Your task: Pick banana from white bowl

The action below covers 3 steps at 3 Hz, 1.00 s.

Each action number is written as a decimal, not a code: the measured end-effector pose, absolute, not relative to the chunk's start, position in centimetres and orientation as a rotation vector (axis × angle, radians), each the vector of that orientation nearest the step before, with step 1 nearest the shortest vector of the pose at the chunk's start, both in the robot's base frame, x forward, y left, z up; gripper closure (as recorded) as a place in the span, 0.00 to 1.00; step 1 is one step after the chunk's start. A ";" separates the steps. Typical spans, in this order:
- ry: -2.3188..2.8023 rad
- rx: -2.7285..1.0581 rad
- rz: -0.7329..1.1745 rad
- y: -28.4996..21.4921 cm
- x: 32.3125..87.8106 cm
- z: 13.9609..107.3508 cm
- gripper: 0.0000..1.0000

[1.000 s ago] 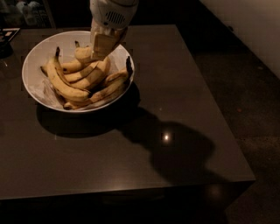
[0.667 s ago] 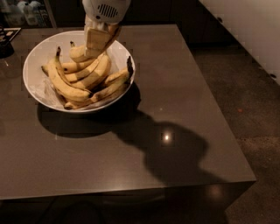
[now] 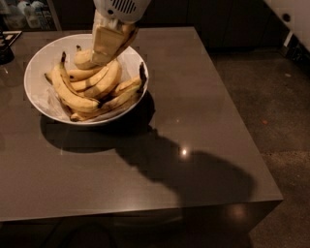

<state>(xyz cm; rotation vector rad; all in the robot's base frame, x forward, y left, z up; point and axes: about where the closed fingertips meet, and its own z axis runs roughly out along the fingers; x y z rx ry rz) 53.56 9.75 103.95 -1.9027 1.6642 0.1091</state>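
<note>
Claw: the robot's two-finger gripper [image 3: 107,52], tan under a white vented wrist housing [image 3: 121,7], comes down from the top of the scene to over the far part of the bowl, above the fruit.
Grip: the claw is shut, but from where I stand I cannot tell whether it has hold of anything. Its tan tip is above the topmost bananas.
Nearest fruit: a short, pale yellow banana [image 3: 83,59] sits at the far side of the pile, seen beside the claw's left edge.
Just below it: a plump yellow banana [image 3: 104,80] runs slantwise from under the claw toward the middle of the pile.
Rest of the pile: a long curved yellow banana with dark tips [image 3: 68,92] sweeps down the left side. Browner ones lie along the near and right wall, one dark stem standing up at the right rim.
Holder: a wide, shallow, glossy white bowl [image 3: 36,72] has every banana inside it.
Bowl's place: the far left part of a dark grey-brown square table with a polished top [image 3: 203,97].
On the tabletop: a broad dark shadow [image 3: 193,179] spreads from the bowl toward the near right, with a small glint of light [image 3: 184,152] in it.
Beyond the table: speckled dark floor [image 3: 281,121] lies to the right.
</note>
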 end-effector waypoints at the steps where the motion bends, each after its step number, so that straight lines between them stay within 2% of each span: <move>1: 1.706 -1.827 0.113 7.8 50.9 104.4 1.00; 3: 1.796 -1.670 0.029 4.0 44.5 105.8 1.00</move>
